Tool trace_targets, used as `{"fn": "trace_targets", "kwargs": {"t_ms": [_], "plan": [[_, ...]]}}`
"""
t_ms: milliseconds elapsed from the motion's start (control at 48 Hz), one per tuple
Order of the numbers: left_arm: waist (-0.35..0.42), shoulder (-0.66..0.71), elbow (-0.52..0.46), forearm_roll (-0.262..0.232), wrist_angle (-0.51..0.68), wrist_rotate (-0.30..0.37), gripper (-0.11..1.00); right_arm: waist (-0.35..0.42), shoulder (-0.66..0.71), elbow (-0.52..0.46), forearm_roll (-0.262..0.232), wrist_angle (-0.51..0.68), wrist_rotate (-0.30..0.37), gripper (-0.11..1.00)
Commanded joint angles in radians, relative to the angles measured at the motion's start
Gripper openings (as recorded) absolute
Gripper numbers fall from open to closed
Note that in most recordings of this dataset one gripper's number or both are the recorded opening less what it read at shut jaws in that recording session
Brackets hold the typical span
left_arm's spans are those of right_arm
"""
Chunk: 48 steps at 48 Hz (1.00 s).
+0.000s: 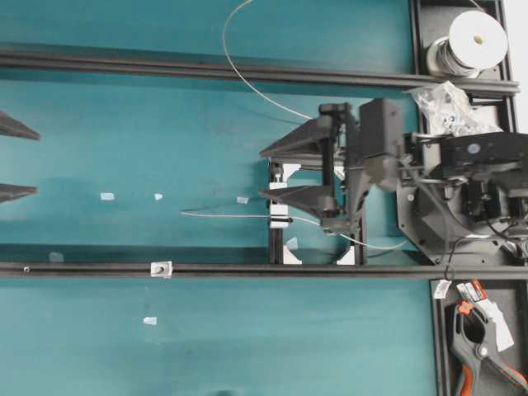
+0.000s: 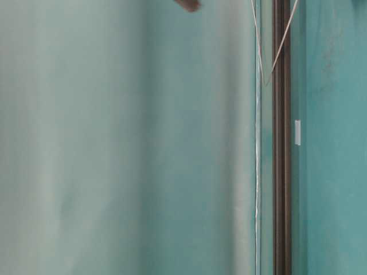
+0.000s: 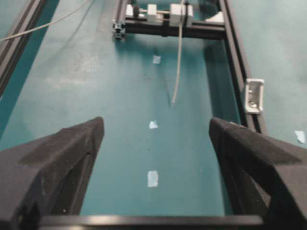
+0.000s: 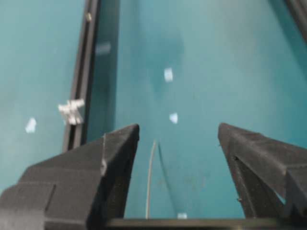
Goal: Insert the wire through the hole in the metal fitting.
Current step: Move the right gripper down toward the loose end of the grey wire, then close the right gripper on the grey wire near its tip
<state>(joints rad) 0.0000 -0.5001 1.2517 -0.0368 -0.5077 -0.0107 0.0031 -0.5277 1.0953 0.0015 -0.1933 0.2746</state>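
While both my end effectors stand released and empty | left end effector (image 3: 156, 143) faces the wire (image 3: 177, 72) tip on the tabletop (image 3: 96, 81) | metal fitting (image 3: 253, 95) sits by the rail | right end effector (image 4: 177, 143) should pinch near the tip, slowly.

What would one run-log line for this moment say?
left gripper: open, empty | right gripper: open, empty | wire: free end on table | metal fitting: on rail, unthreaded
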Motion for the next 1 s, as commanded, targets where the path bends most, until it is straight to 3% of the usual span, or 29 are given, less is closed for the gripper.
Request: {"fn": "trace_targets", "kwargs": {"t_ms": [0, 334, 626, 980], "plan": [[-0.002, 0.077, -0.031, 0.0, -0.069, 0.0, 0.84, 0.002, 0.035, -0.029, 0.003, -0.014, 0.011, 0.77], [-0.014, 0.31, -0.061, -0.002, -0.19, 0.002, 0.87, 0.009, 0.192, -0.071, 0.003, -0.02, 0.037, 0.77], [-0.025, 0.426, -0.078, 0.0, -0.276, 0.028, 0.86, 0.038, 0.301, -0.071, 0.003, -0.077, 0.038, 0.68], [-0.043, 0.497, -0.104, -0.002, -0.296, 0.028, 0.86, 0.054, 0.403, -0.089, 0.003, -0.124, 0.041, 0.68]]}}
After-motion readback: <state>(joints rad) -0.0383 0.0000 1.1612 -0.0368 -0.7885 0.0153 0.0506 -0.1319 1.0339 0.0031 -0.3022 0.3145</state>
